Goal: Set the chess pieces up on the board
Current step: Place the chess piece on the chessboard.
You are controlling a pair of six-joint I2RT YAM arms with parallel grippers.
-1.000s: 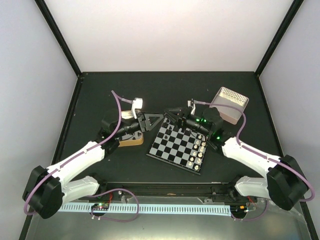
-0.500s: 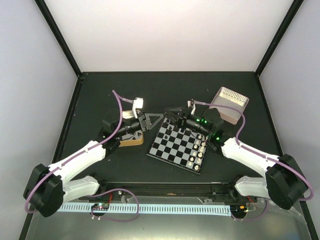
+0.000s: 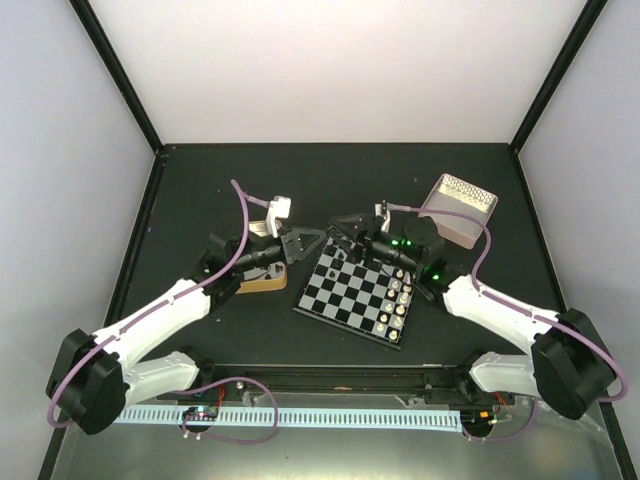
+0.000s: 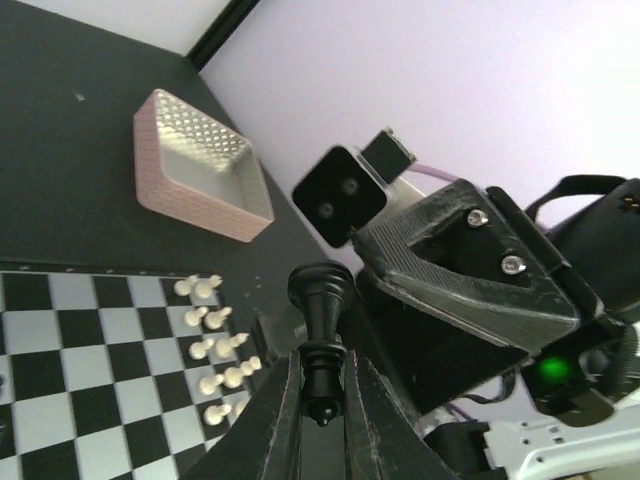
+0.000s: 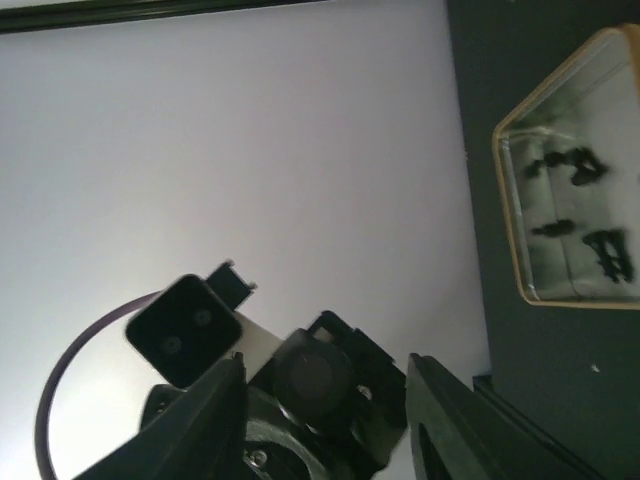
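Observation:
A black chess piece (image 4: 320, 295) stands out from between the fingers of my left gripper (image 4: 322, 375), which is shut on its narrow end. The same piece shows end-on as a dark disc (image 5: 315, 375) in the right wrist view. My right gripper (image 5: 325, 362) faces it with both fingers spread wide and nothing between them. From above, the left gripper (image 3: 316, 238) and right gripper (image 3: 338, 226) meet tip to tip over the far left corner of the board (image 3: 345, 300). More black chess pieces (image 5: 580, 210) lie in a gold-rimmed tin (image 5: 510, 200).
White pieces (image 3: 398, 300) fill two rows along the board's right side, also in the left wrist view as white pieces (image 4: 215, 345). A pink box (image 3: 460, 210) stands at the back right. The gold-rimmed tin (image 3: 262, 285) sits partly under my left arm.
My left gripper has shut on the black chess piece while my right gripper has sprung open and let it go. Both arms have barely moved.

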